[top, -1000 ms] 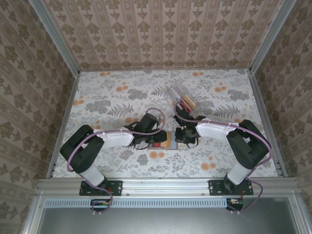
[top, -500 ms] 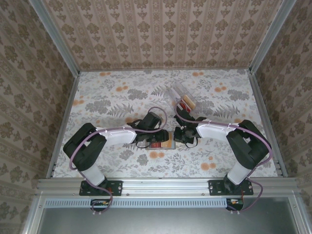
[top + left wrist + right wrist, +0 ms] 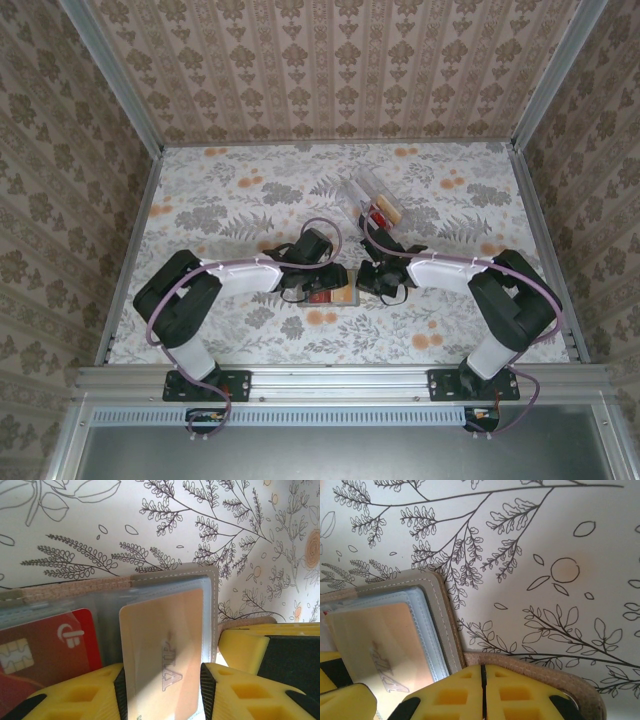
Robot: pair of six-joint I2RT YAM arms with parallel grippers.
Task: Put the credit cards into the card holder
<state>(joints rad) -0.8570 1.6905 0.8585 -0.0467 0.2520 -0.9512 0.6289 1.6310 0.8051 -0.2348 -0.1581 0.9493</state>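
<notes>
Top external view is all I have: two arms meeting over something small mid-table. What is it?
Observer: A grey-taupe card holder, lying open, with clear sleeves inside.
Operator: Any cards in it?
Observer: A red card with a chip sits in the left sleeve.
Operator: And the left gripper?
Observer: The left gripper straddles a tan card marked VIP, seemingly partly in the right sleeve.

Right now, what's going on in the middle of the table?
The left gripper has its jaws either side of a tan plastic VIP card lying in a clear pocket of the open grey-taupe folding card holder; whether they grip it is unclear. A red chip card sits in the neighbouring pocket. The right gripper, shut, sits at the holder's edge.
</notes>
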